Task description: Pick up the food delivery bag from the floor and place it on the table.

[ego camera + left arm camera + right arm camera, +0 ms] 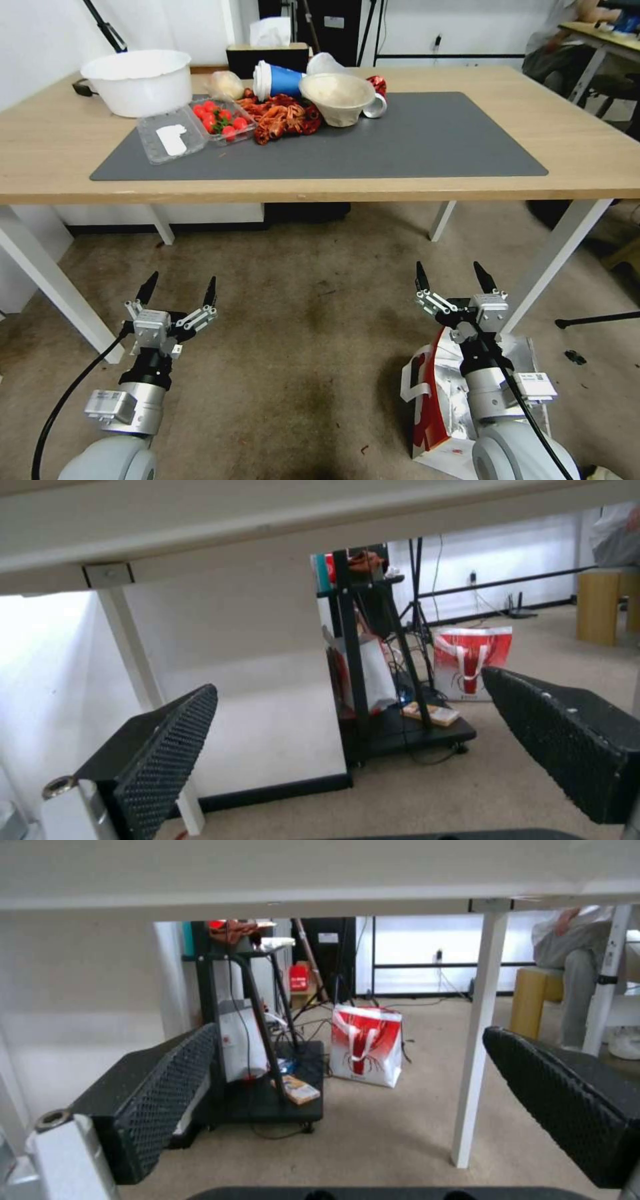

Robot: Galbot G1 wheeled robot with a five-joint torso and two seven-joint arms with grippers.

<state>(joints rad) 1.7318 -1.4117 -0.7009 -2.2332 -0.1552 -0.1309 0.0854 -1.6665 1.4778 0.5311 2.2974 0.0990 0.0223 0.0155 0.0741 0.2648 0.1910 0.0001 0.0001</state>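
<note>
The food delivery bag (pixel 433 400) lies on the floor (pixel 300 347) at the lower right, showing a red side panel, crumpled silver foil and a white strap. My right arm passes over it and hides much of it. The right gripper (pixel 448 267) is open and empty above the carpet, just beyond the bag and beside a white table leg (pixel 553 260). At the lower left, the left gripper (pixel 183 280) is also open and empty over bare carpet. Both point under the table (pixel 587 153), whose light-wood top carries a dark grey mat (pixel 427 140).
From the table's far left to its middle stand a white bowl (pixel 138 80), a tomato tray (pixel 220 120), a blue cup (pixel 277 80) and a beige bowl (pixel 337 97). The mat's right half is bare. Beyond the table stand a black cart (pixel 267 1090) and a red-and-white shopping bag (pixel 367 1045).
</note>
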